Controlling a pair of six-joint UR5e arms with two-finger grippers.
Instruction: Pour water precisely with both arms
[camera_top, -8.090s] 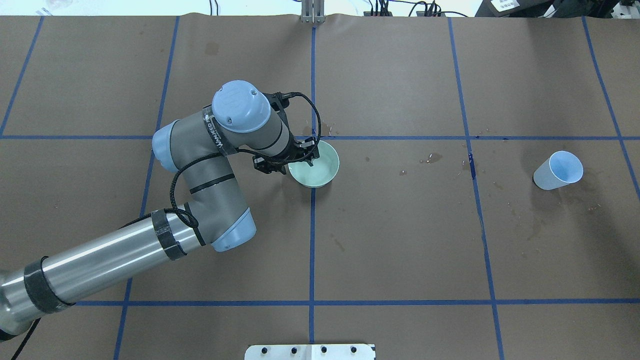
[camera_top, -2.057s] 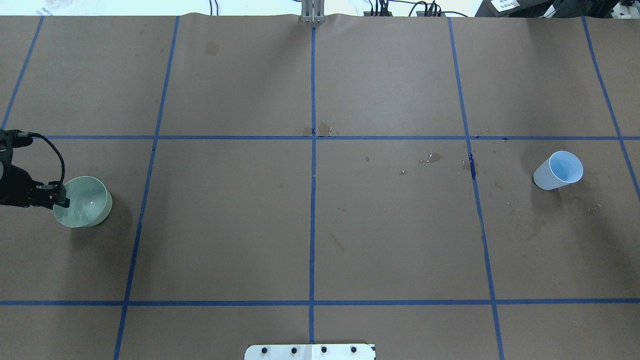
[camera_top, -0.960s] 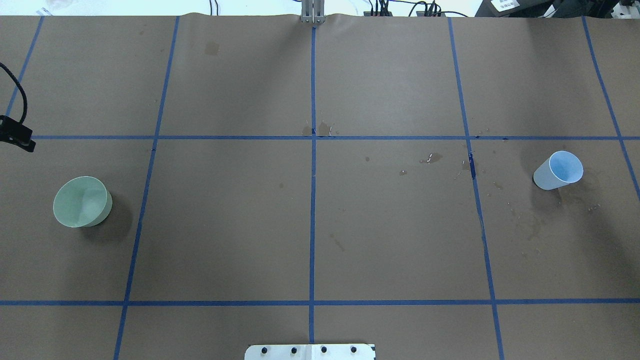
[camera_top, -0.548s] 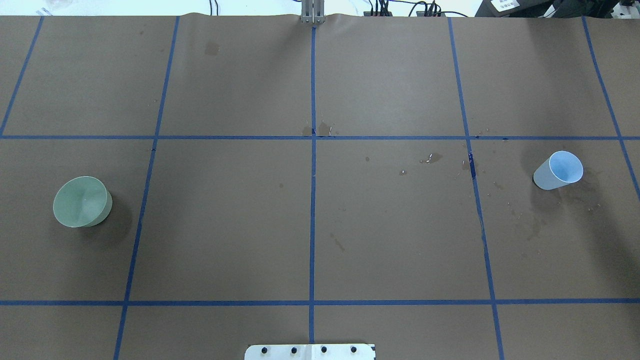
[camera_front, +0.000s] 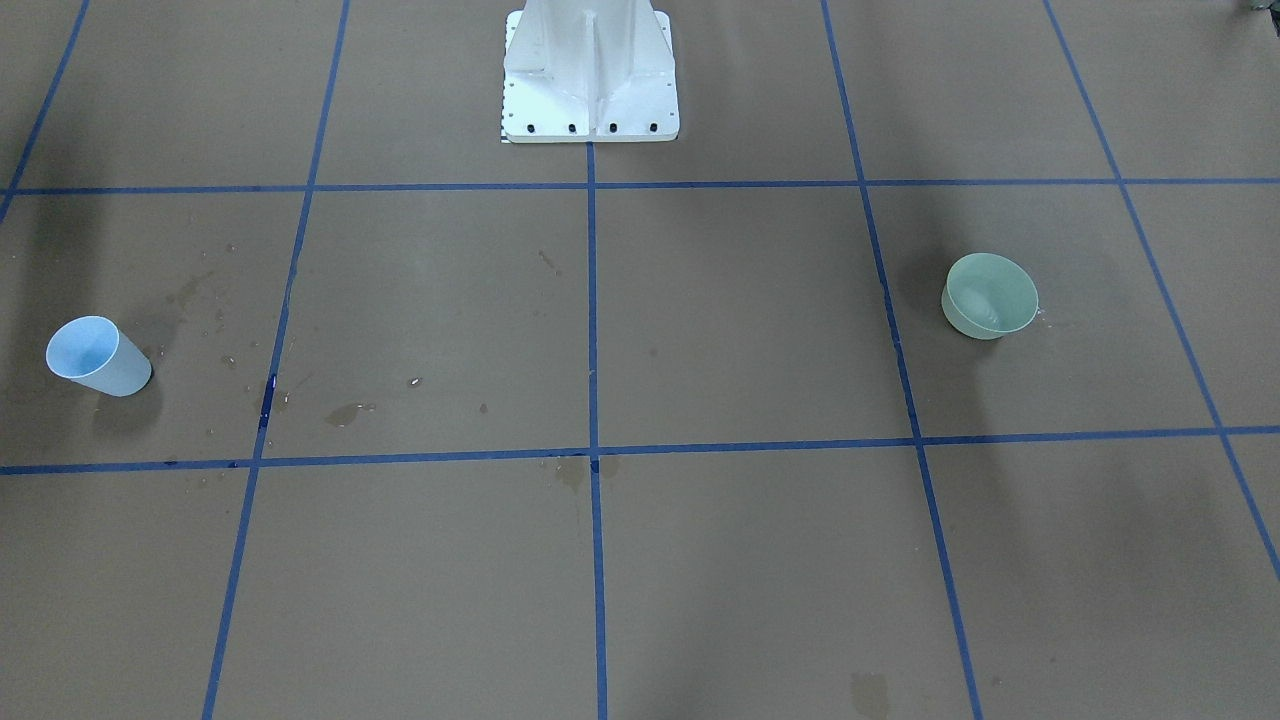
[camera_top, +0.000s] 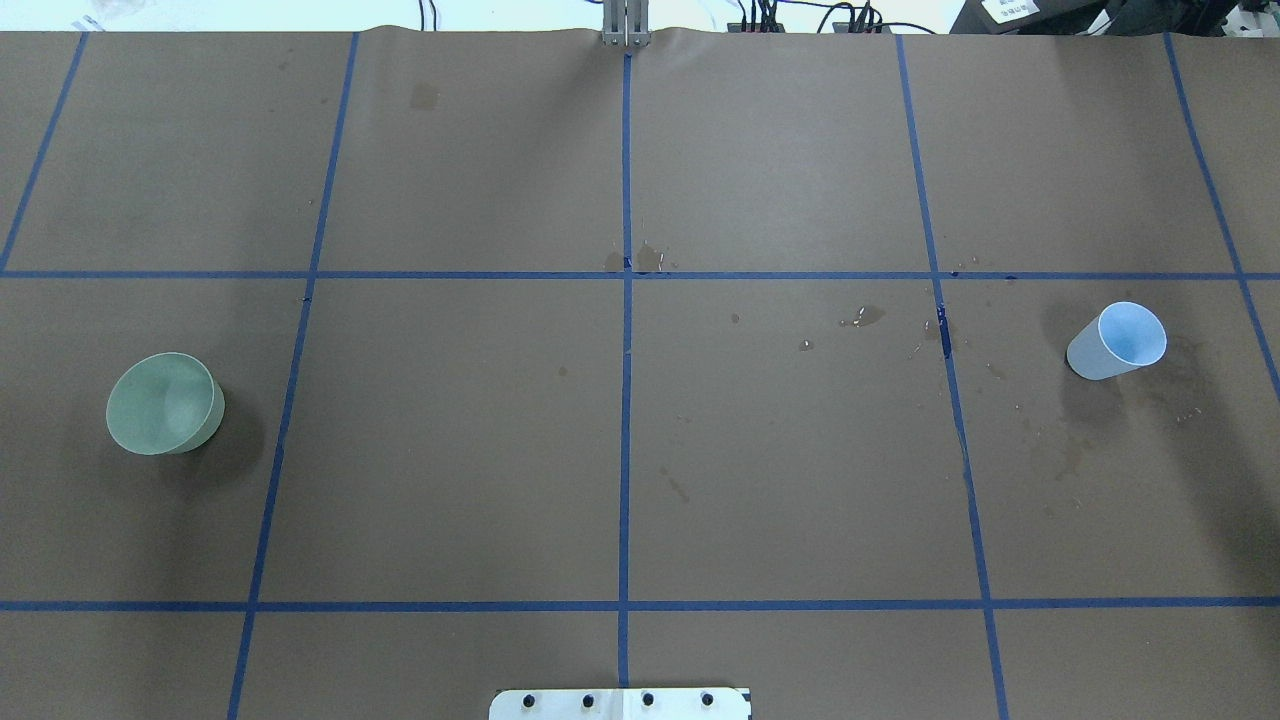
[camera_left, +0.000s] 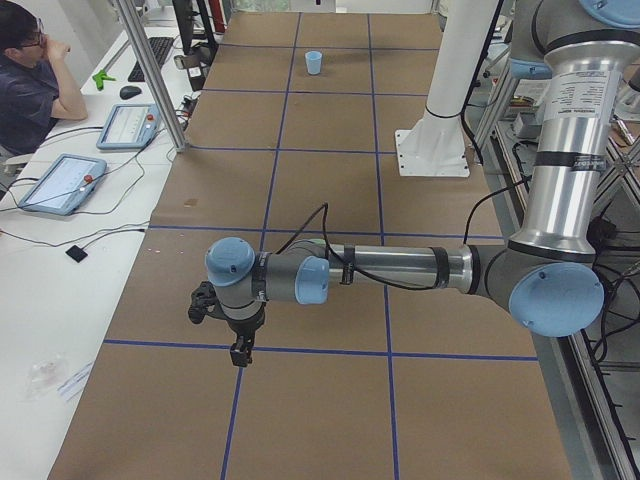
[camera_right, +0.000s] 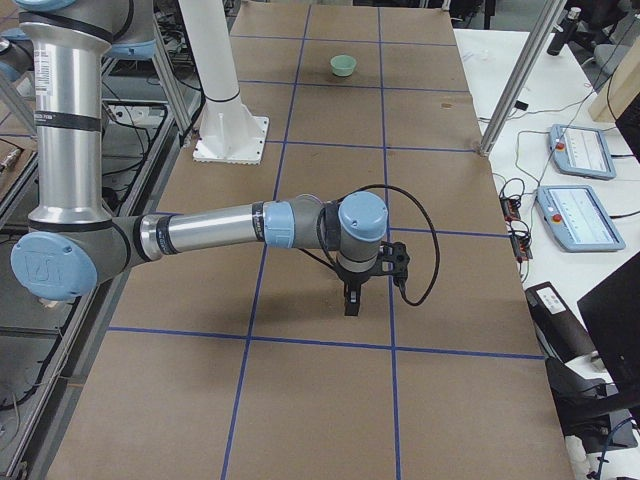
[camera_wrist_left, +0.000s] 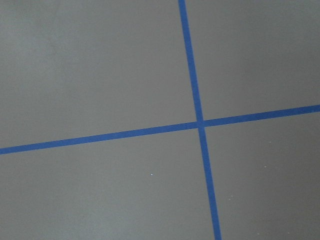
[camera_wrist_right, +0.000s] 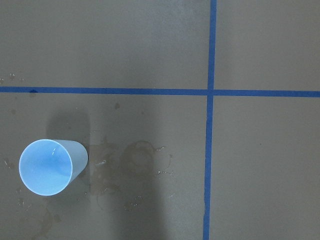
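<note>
A pale green bowl (camera_top: 165, 403) stands upright at the table's left side, but on the right in the front-facing view (camera_front: 990, 295). A light-blue cup (camera_top: 1117, 341) stands at the right; the right wrist view looks down into it (camera_wrist_right: 52, 166). Glinting water drops (camera_wrist_right: 161, 172) lie on the paper next to the cup. I cannot tell whether the bowl holds water. My left gripper (camera_left: 240, 351) hangs over the table's left end and my right gripper (camera_right: 350, 299) over its right end. Both are clear of the vessels and show only in the side views, empty, but I cannot tell whether they are open or closed.
The white pedestal (camera_front: 590, 75) stands at the robot's edge of the table. Blue tape lines (camera_top: 625, 440) grid the brown paper, with dried stains (camera_top: 866, 316) near the middle. An operator (camera_left: 30, 85) and tablets (camera_left: 60, 180) are beside the table.
The left gripper carried the green bowl from the centre to the table's left side, let it go and moved out of the overhead view. The cup has not moved.
</note>
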